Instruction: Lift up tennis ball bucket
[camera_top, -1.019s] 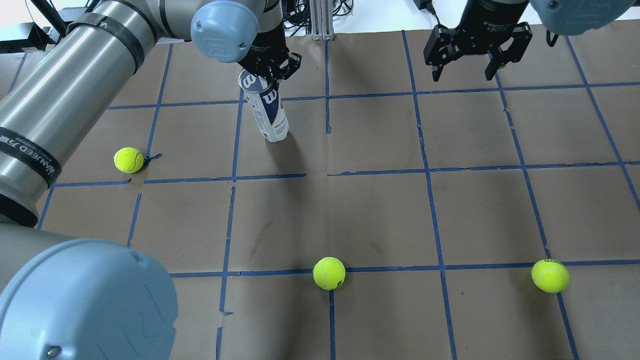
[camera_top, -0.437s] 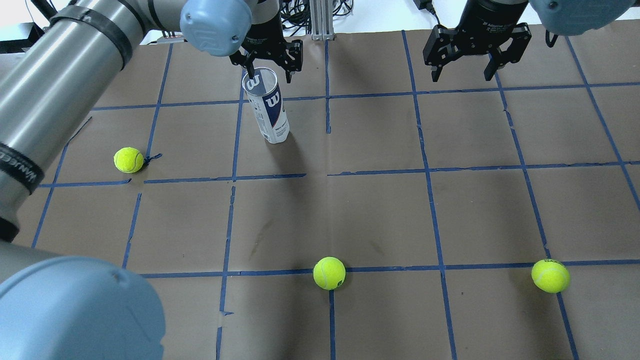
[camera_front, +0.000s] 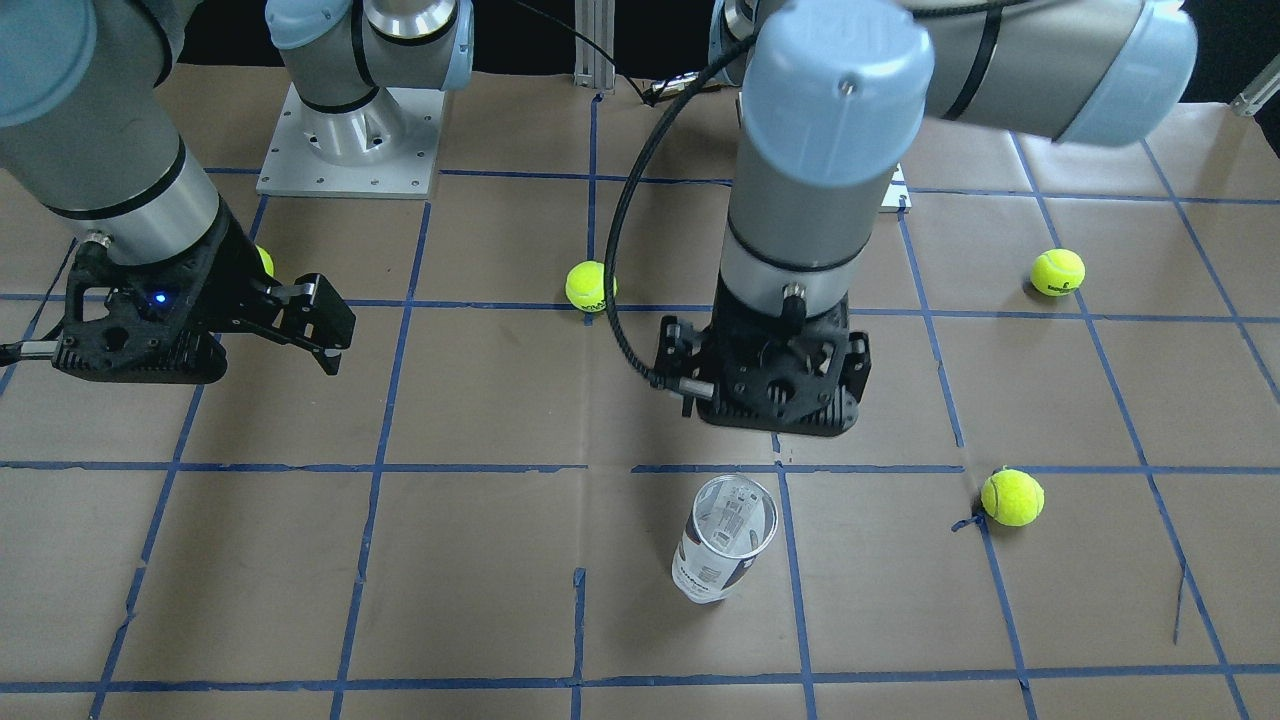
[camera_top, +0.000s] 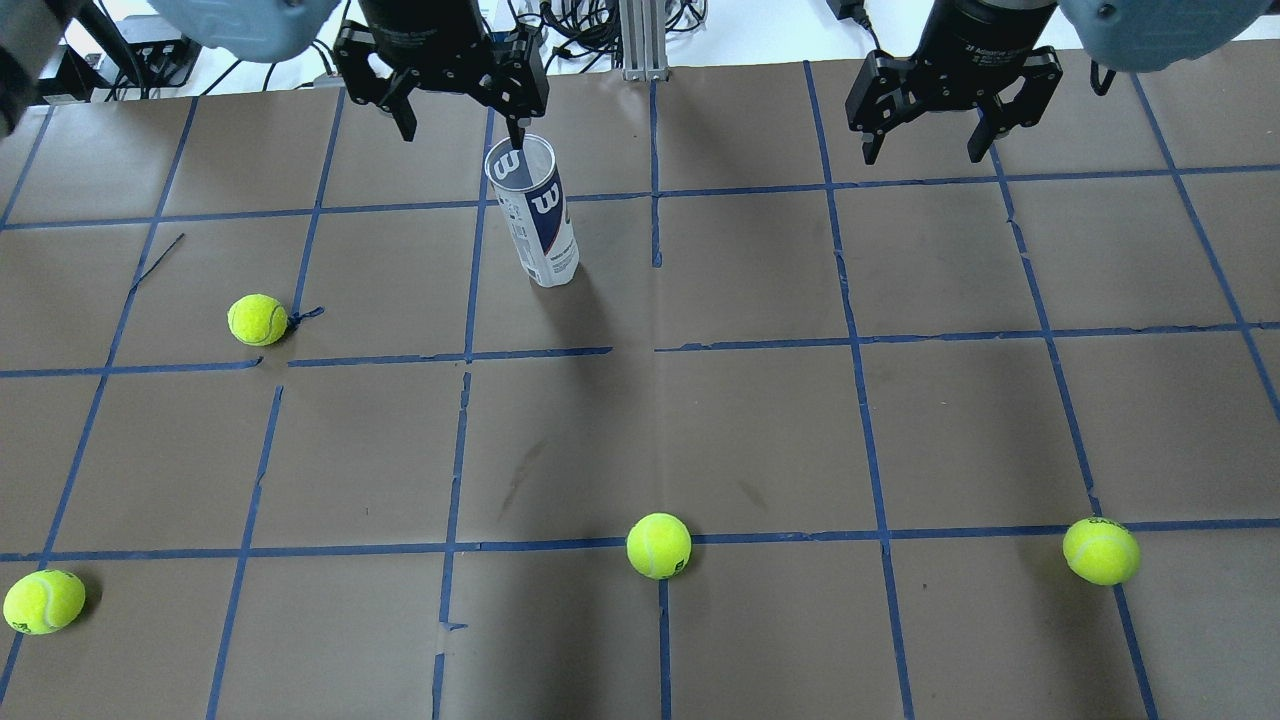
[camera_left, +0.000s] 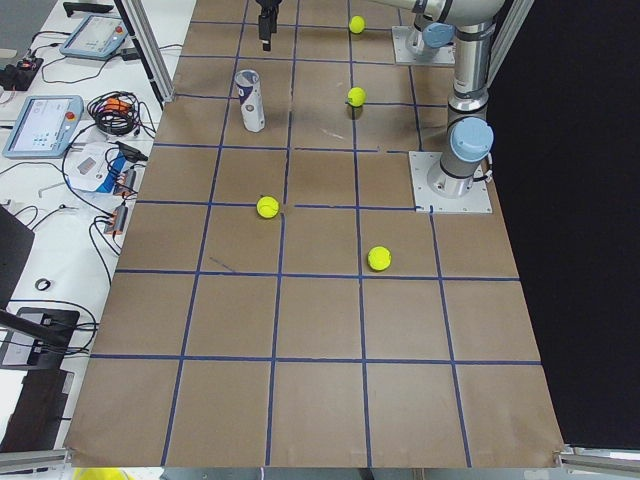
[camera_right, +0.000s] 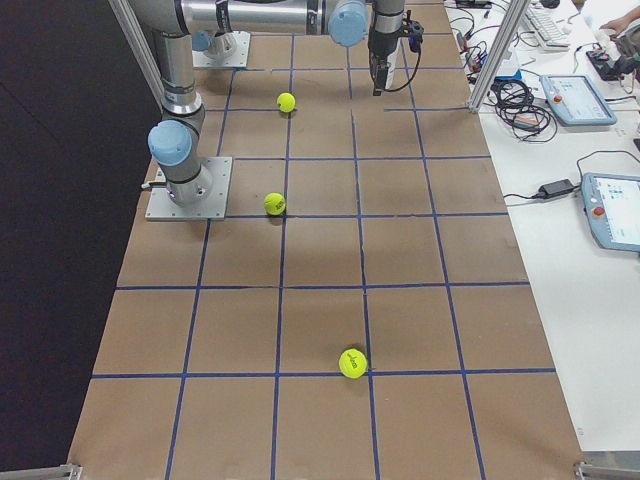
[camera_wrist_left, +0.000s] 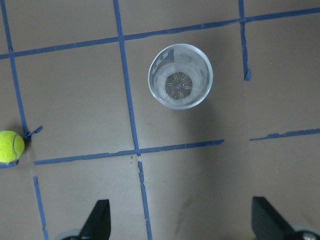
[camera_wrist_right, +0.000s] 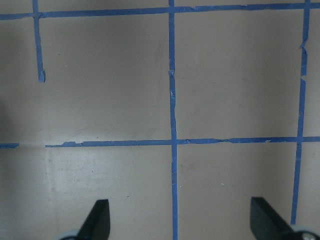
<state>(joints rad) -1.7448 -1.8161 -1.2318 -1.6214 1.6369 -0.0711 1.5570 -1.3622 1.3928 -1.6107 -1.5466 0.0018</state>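
The tennis ball bucket (camera_top: 535, 218) is a clear tube with a white and navy label and a white "W". It stands upright on the brown table, open end up and empty; it also shows in the front view (camera_front: 722, 542) and the left wrist view (camera_wrist_left: 180, 76). My left gripper (camera_top: 460, 122) is open and empty. It hangs above the table, just behind and to the left of the tube, not touching it. My right gripper (camera_top: 925, 145) is open and empty, far to the right over bare paper (camera_wrist_right: 172, 142).
Several yellow-green tennis balls lie on the table: one left of the tube (camera_top: 257, 320), one at the front middle (camera_top: 658, 546), one at the front right (camera_top: 1100, 551), one at the front left (camera_top: 43, 601). Blue tape lines grid the paper.
My left gripper was shut on the tube's rim, then opened, and has since risen and drawn back to the left. The tube stays standing on the table. The right arm has not moved.
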